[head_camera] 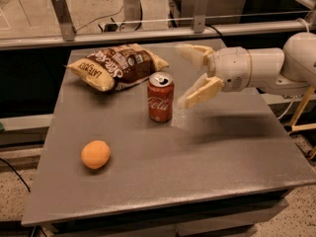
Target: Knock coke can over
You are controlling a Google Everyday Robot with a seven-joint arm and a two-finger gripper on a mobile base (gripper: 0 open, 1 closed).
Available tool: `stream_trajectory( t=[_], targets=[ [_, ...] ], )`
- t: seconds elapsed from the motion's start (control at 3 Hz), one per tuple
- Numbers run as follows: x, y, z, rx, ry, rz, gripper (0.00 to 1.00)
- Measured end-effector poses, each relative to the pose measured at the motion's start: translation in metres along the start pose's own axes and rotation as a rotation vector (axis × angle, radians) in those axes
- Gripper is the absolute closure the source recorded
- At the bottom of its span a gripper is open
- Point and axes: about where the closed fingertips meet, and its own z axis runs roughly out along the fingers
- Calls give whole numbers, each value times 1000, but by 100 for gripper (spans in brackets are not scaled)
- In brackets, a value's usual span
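Table (207, 172) w/ upright coke can (160, 98), gripper (181, 76) beside

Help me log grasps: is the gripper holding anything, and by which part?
Nothing. The open gripper hovers beside the upright red aluminium coke can, not touching it.
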Motion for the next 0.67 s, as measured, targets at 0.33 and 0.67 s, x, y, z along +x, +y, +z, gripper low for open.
stream_trajectory(
  t=[0.33,0.67],
  targets=[
    [7,8,17,-26,-11,17,0],
    [21,12,29,-28,-1,42,0]
  ],
)
